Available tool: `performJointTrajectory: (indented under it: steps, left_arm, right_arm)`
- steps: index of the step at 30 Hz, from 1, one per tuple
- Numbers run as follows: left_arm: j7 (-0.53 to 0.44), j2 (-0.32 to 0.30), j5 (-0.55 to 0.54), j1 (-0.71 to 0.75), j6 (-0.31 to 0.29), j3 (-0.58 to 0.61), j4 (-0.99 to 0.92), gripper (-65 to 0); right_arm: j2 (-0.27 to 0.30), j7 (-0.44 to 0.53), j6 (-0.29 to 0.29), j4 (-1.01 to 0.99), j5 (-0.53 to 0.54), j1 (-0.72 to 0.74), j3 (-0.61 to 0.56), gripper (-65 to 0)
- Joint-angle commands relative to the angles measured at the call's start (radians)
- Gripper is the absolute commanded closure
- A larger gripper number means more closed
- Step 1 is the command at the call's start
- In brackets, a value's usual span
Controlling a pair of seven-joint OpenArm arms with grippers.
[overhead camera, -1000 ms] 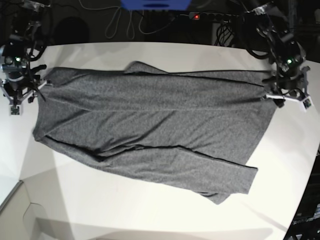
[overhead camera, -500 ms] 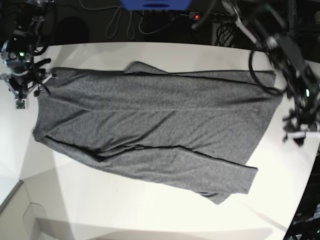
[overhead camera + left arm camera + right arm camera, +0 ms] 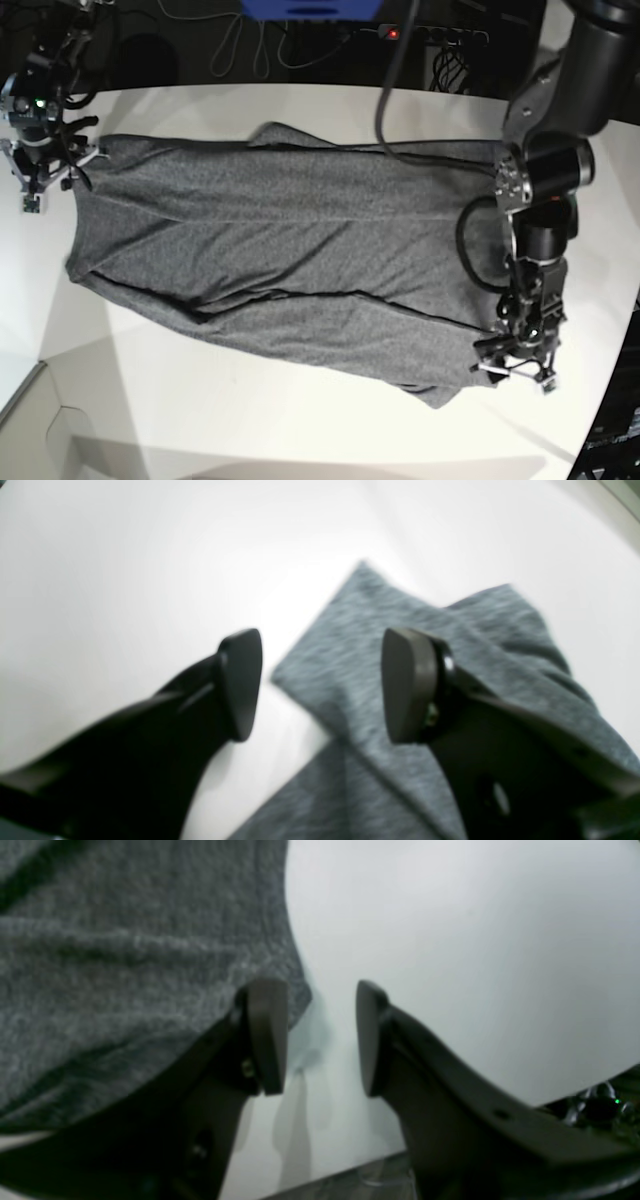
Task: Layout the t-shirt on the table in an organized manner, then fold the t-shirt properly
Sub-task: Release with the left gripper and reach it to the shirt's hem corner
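The t-shirt (image 3: 290,260) lies spread across the table (image 3: 250,420). The left gripper (image 3: 320,685) hangs, jaws spread, over its sleeve end; the right gripper (image 3: 320,1035), jaws apart, sits beside the far corner. A shallow pinch could slip or bunch fabric.

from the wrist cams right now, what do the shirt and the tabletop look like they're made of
The t-shirt looks like a soft heathered knit, probably cotton or a blend: flecked grey, matte, fuzzy, with soft folds. The table looks like smooth white laminate or painted board: featureless, with a slight sheen and faint shadows under the open jaws of the right gripper.
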Motion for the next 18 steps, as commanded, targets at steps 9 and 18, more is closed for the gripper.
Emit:
performJointTrajectory:
  steps: [9, 18]
  left_arm:
    - [-0.035, -0.02, -0.002, 0.011, 0.005, -0.081, 0.006, -36.7]
    - [-0.101, -0.012, -0.002, 0.034, 0.003, -0.076, 0.0, -36.9]
  right_arm:
    - [0.03, 0.015, -0.003, 0.032, 0.0, 0.008, 0.009, -23.4]
    - [0.041, 0.015, -0.003, 0.032, 0.0, 0.0, 0.007, -23.4]
